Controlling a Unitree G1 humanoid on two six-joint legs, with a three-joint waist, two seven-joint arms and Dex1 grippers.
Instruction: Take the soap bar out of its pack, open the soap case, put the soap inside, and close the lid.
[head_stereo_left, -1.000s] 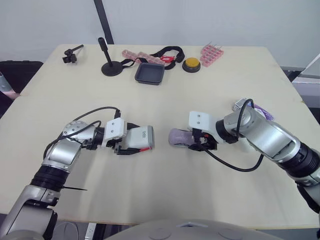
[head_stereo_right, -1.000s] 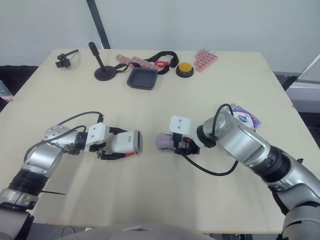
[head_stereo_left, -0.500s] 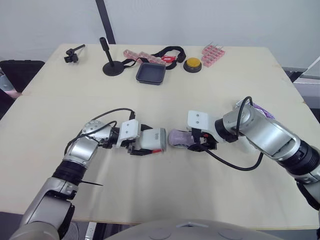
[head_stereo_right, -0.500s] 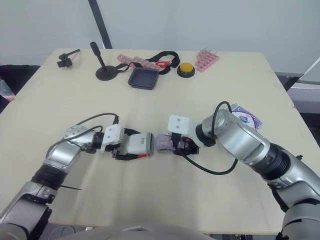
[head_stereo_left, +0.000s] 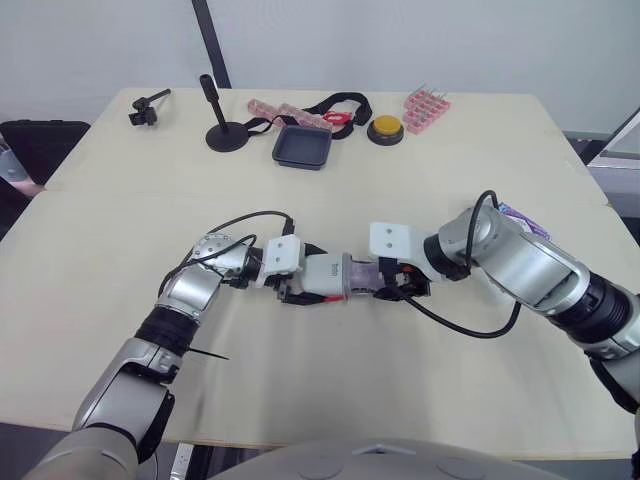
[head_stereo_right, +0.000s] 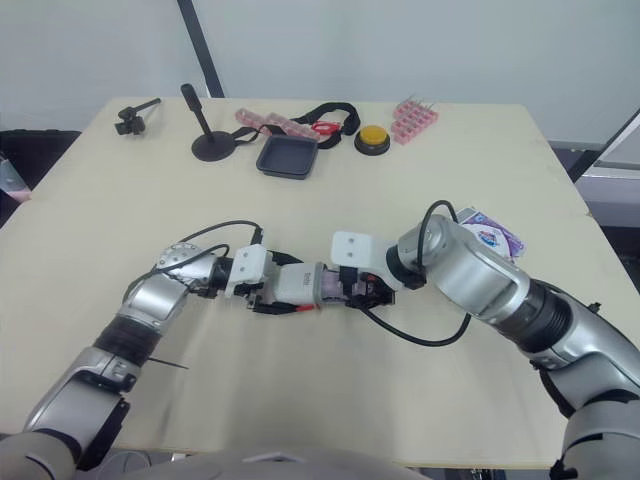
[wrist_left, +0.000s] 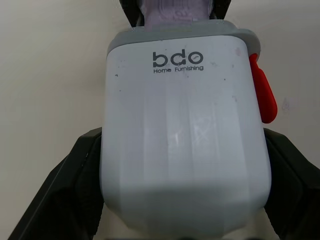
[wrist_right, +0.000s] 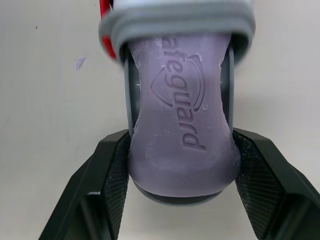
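At the table's middle, my left gripper (head_stereo_left: 312, 280) is shut on the white soap case (head_stereo_left: 324, 277), a box with a grey rim and a red latch (wrist_left: 262, 95), held on its side with its mouth facing right. My right gripper (head_stereo_left: 385, 284) is shut on the purple soap bar (wrist_right: 181, 145), whose front end sits inside the case's grey mouth (wrist_right: 177, 20). The two grippers meet tip to tip just above the tabletop. The soap's empty purple pack (head_stereo_right: 490, 235) lies behind my right arm.
Along the far edge stand a black dish (head_stereo_left: 301, 146), a black stand (head_stereo_left: 222, 130), a black strap (head_stereo_left: 335, 105), a yellow button (head_stereo_left: 384, 128), pink racks (head_stereo_left: 424, 108) and a small black clamp (head_stereo_left: 146, 106). The table's near half (head_stereo_left: 330, 380) is bare.
My left gripper carried the case to the right until its mouth slid over the soap's tip. My right gripper held the soap nearly still. The camera shifted slightly.
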